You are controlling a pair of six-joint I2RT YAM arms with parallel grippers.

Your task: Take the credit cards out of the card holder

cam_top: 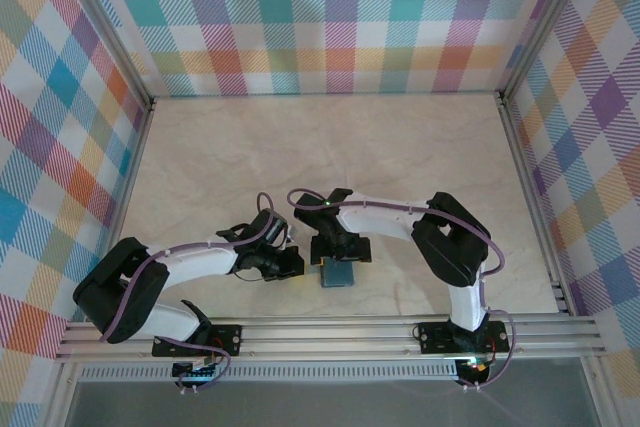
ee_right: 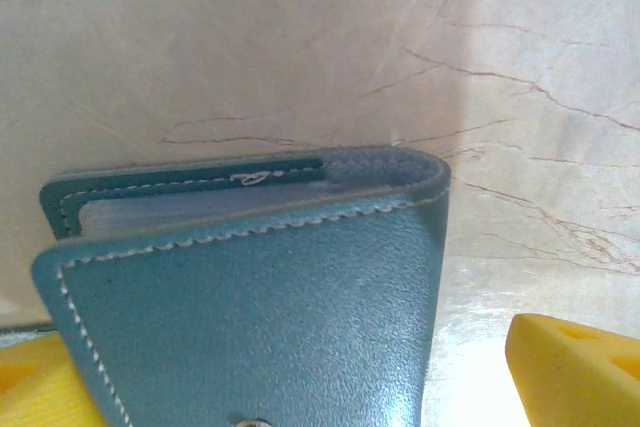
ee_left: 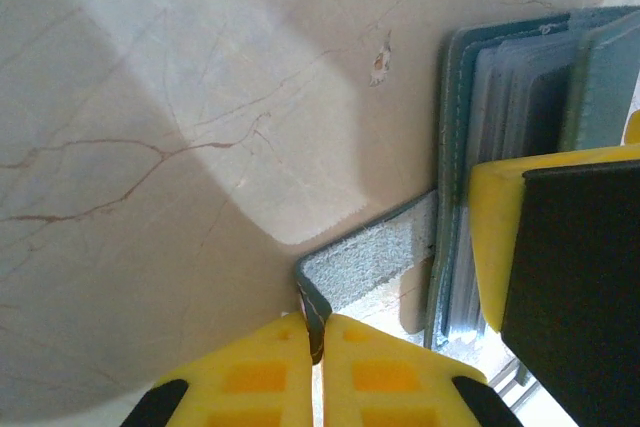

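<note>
The teal-blue card holder (cam_top: 338, 274) lies on the table near its front edge, between my two grippers. In the left wrist view the card holder (ee_left: 520, 67) is partly open, showing grey-blue pockets. Its little fuzzy tab (ee_left: 375, 262) is pinched at the edge by my left gripper (ee_left: 318, 327), which is shut on it. My right gripper (ee_right: 290, 377) stands open over the holder's stitched teal cover (ee_right: 270, 297). One yellow finger (ee_right: 575, 367) sits clear of the cover's right edge. The credit cards are hidden inside the holder.
The pale marble tabletop (cam_top: 330, 157) stretches behind the holder to checked walls on three sides. A metal rail (cam_top: 340, 332) runs along the near edge just in front of the holder. My right gripper's yellow finger (ee_left: 500, 237) crowds the left wrist view.
</note>
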